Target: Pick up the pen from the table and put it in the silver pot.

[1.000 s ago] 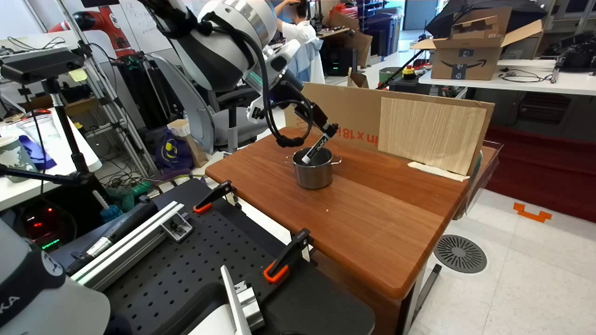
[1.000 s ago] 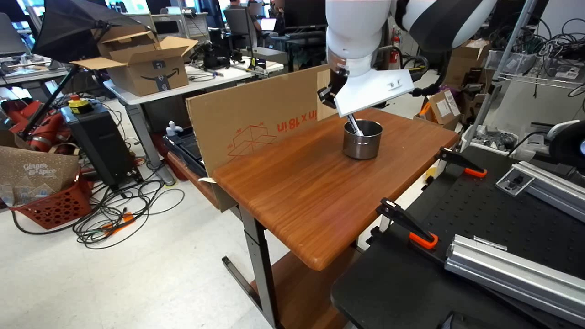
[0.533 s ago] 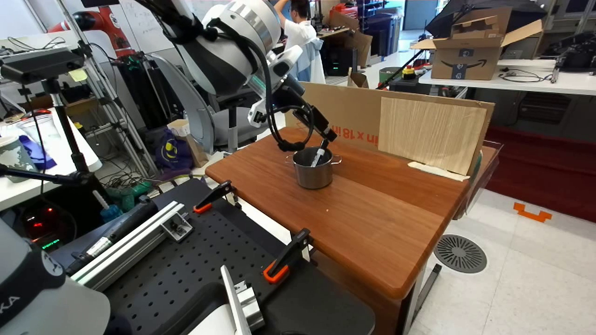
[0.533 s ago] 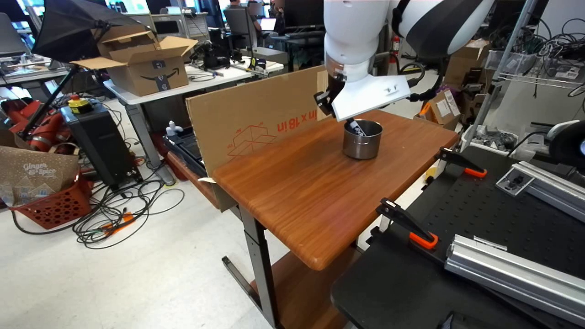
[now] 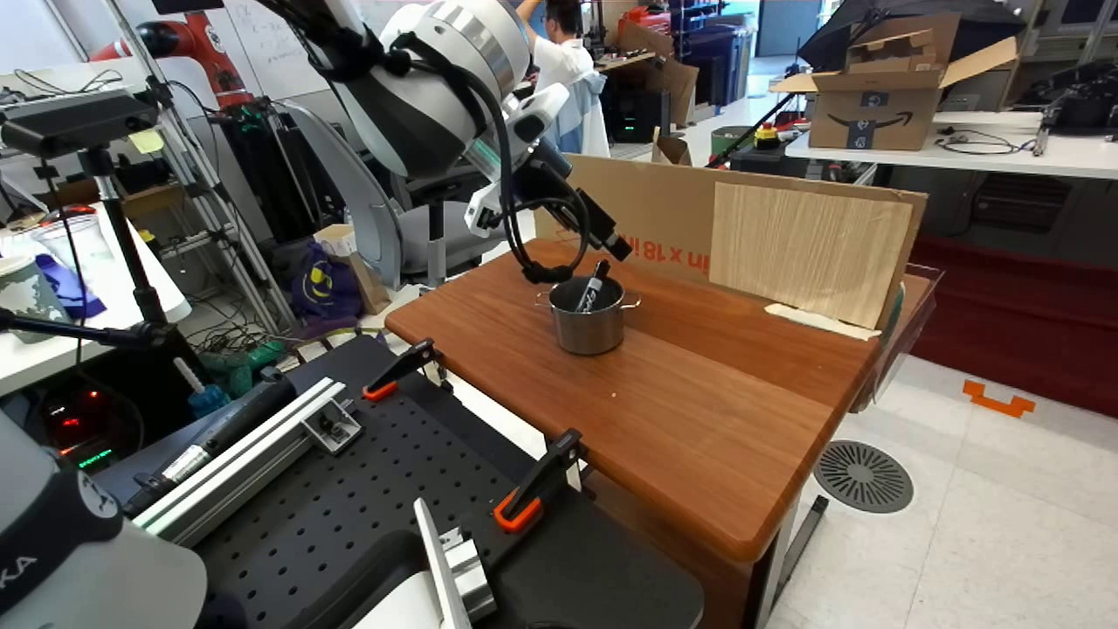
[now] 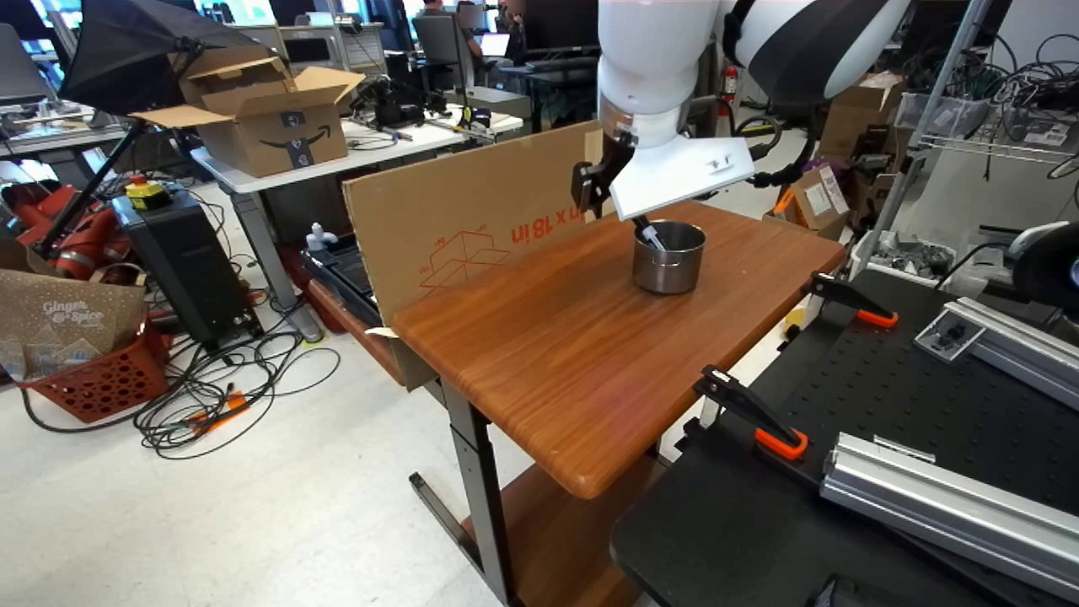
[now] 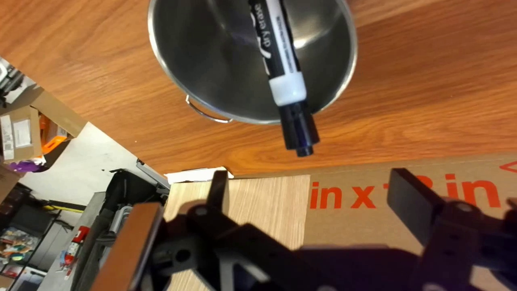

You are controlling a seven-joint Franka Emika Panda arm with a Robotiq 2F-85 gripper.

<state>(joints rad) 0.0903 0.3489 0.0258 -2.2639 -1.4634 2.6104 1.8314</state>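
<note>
Silver pot on table, blk pen w/in, tilted, poking out

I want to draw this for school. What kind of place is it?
Probably a robotics lab: there's a white robot arm, a red robot arm and a black board full of holes.

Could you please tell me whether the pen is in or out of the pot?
In: the pen slants into the pot in an exterior view, its black end sticking out.
</note>
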